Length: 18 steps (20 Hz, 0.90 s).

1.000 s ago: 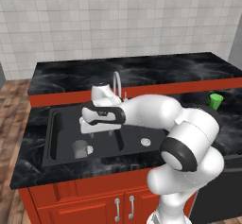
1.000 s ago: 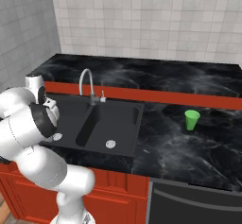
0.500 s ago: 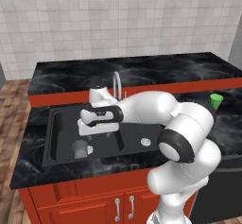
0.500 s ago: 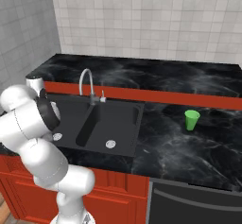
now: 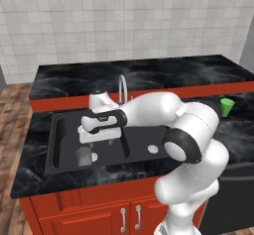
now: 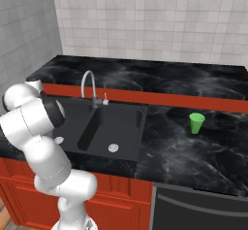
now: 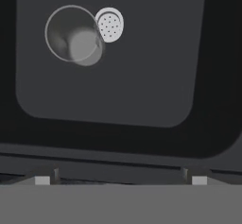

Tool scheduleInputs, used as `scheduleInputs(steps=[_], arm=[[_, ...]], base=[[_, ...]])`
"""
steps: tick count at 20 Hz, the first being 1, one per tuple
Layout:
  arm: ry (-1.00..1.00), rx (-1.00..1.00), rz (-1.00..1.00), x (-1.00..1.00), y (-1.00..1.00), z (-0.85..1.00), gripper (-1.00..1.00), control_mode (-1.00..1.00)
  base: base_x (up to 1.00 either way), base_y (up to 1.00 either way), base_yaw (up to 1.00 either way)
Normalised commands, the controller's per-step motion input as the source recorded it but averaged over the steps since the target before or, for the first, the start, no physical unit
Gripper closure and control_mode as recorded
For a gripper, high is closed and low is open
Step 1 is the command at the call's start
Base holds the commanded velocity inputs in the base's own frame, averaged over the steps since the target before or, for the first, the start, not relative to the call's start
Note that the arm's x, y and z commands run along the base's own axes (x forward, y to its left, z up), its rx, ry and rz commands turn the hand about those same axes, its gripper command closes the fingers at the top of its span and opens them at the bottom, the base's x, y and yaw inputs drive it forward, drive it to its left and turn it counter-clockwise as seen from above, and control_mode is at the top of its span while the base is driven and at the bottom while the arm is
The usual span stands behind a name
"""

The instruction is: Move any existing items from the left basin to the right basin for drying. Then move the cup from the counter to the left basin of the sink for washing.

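We see a glossy black marble-look counter (image 6: 193, 151) w/ faint white veins. The sink (image 5: 64, 162) is matt black — its tap (image 6: 88, 84) and drain (image 7: 110, 24) are shiny silver metal. The tumbler (image 7: 73, 35) looks dull, translucent grey; the cup (image 6: 196, 123) — smooth bright green, prob. plastic.

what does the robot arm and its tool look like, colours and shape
The arm is made of glossy white rounded segments joined by dark rings. The wrist carries a black band ahead of a white block-shaped tool. In the hand view, its two fingertips look small and grey. No cables are visible.
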Motion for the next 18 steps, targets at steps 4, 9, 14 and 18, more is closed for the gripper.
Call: scheduleInputs(steps=[4, 9, 14, 18], arm=[[0.00, 0.00, 0.00, 0.00, 0.00, -0.09, -1.00, -1.00], [0.00, 0.00, 0.00, 0.00, 0.00, -0.13, -1.00, -1.00], [0.00, 0.00, 0.00, 0.13, 0.00, -0.11, -1.00, -1.00], [0.00, 0.00, 0.00, 0.16, 0.00, -0.10, -1.00, -1.00]], base=[[0.00, 0.00, 0.00], [0.00, 0.00, 0.00], [0.00, 0.00, 0.00], [0.00, 0.00, 0.00]])
